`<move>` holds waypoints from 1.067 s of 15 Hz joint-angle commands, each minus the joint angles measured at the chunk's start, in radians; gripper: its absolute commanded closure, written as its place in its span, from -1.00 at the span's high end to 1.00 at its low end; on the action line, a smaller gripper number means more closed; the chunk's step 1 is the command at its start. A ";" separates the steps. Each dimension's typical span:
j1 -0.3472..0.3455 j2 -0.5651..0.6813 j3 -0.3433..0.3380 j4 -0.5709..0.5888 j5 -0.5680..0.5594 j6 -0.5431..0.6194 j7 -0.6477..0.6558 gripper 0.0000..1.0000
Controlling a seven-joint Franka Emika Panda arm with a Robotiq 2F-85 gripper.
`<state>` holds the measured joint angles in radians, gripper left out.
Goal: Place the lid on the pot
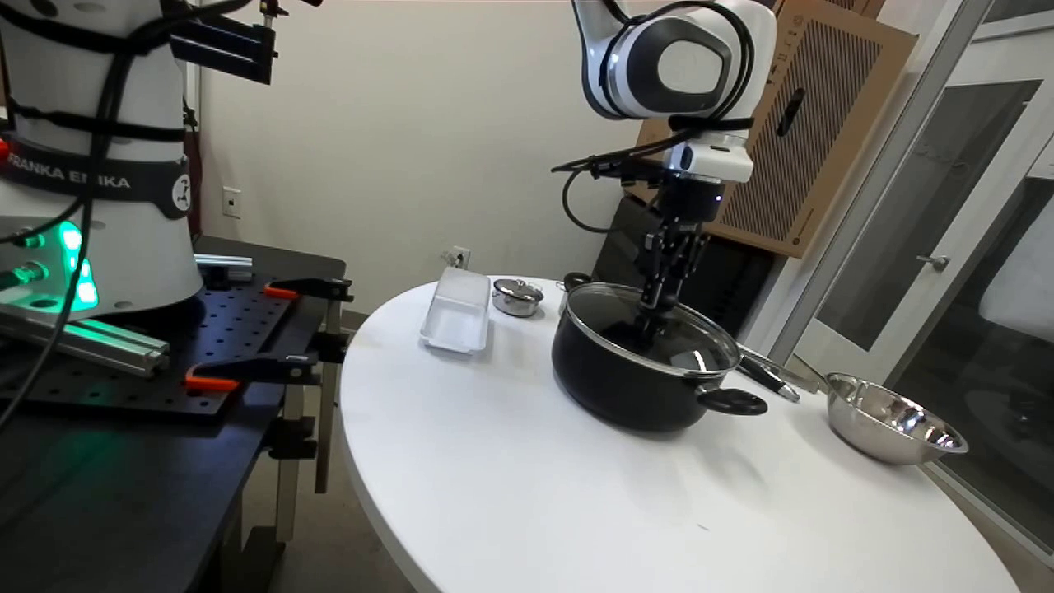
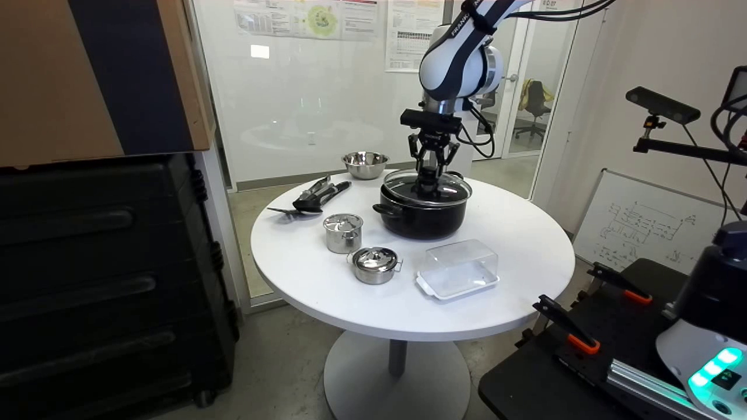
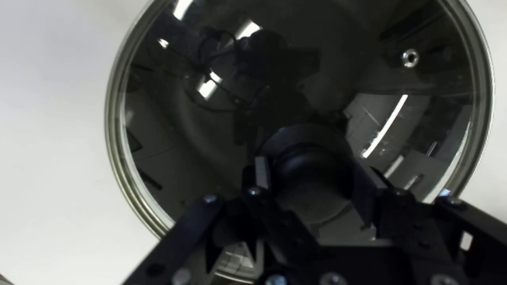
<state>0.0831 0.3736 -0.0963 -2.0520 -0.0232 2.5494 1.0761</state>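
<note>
The black pot (image 1: 617,391) stands on the white round table and also shows in an exterior view (image 2: 429,223). The clear glass lid (image 1: 605,311) lies over the pot's mouth. In an exterior view the lid (image 2: 400,185) looks slightly offset, with a bit of the pot's rim showing below its left edge. Whether its rim touches all round I cannot tell. My gripper (image 3: 313,180) points down with its fingers on both sides of the black knob (image 3: 311,166), shut on it. In the wrist view the lid (image 3: 178,138) hides the pot.
A steel bowl (image 1: 893,420) and black utensils (image 2: 318,195) are beside the pot. Two small lidded steel pots (image 2: 343,233) (image 2: 374,267) and a clear plastic container (image 2: 458,277) stand on the table (image 1: 494,478). The pot's side handle (image 1: 733,402) sticks out.
</note>
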 commanded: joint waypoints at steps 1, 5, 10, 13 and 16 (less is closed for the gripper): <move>0.021 -0.005 -0.014 0.017 -0.008 -0.011 0.026 -0.49; 0.027 -0.006 -0.014 0.019 -0.010 -0.011 0.029 -0.49; 0.028 -0.006 -0.014 0.027 -0.007 -0.015 0.032 -0.49; 0.030 -0.005 -0.013 0.035 -0.007 -0.016 0.037 -0.49; 0.035 -0.003 -0.014 0.042 -0.011 -0.017 0.044 -0.49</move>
<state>0.0978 0.3736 -0.0963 -2.0389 -0.0237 2.5494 1.0867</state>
